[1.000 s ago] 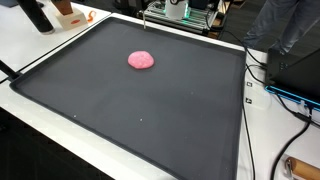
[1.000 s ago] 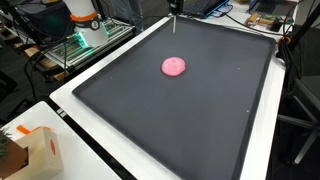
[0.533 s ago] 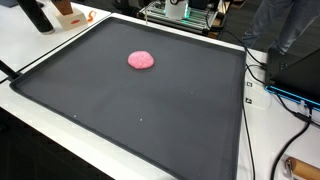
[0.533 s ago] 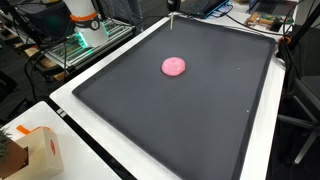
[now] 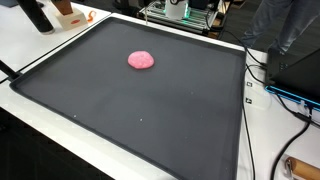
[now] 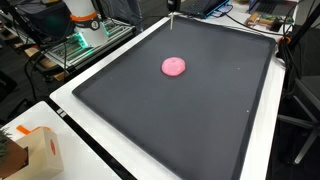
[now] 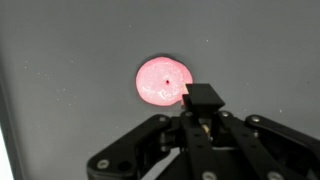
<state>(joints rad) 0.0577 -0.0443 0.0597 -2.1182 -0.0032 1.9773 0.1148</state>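
Gripper (image 7: 205, 97) hung above the black tray (image 7: 60, 60), holding a thin stick. Pink lump (image 7: 163, 82) lay just ahead of its tips, slightly off-centre. A clean grab probably needed the stick put down first, the fingers spread, centred over the lump, then a straight drop.

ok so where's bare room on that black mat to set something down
Nearly all the black mat is bare: the wide stretch from the pink lump to the near rim, and both flanks of the lump. Crowded only off the mat: cables along one side, equipment past the far edge.
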